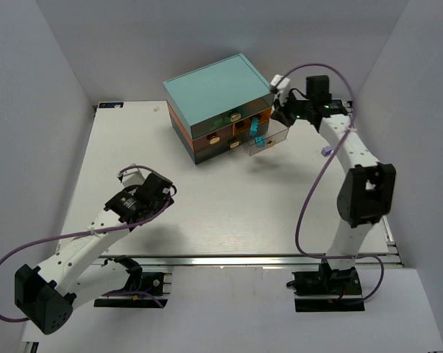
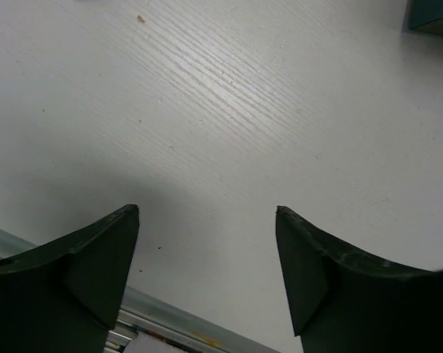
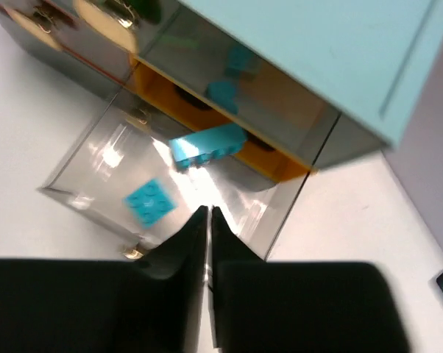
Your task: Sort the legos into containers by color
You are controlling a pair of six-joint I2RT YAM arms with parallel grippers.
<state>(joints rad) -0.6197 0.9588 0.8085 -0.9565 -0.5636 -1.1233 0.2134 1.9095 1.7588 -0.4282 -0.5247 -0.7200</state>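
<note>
The chest (image 1: 218, 87) with a light-teal top stands at the back centre. One clear drawer (image 1: 270, 137) is pulled out on its right side and holds two cyan-blue legos (image 1: 258, 137). In the right wrist view these are a flat square lego (image 3: 152, 200) and a long lego (image 3: 207, 144) on the drawer floor. My right gripper (image 3: 208, 211) is shut and empty, just above the open drawer's right side; it also shows in the top view (image 1: 284, 110). My left gripper (image 2: 207, 209) is open and empty over bare table at the front left (image 1: 149, 197).
The other drawers (image 1: 214, 138), with orange and teal fronts and tan knobs, are closed; something green (image 1: 225, 116) shows in one. A small pale piece (image 1: 325, 151) lies by the right arm's cable. A metal rail (image 2: 170, 316) runs along the near table edge.
</note>
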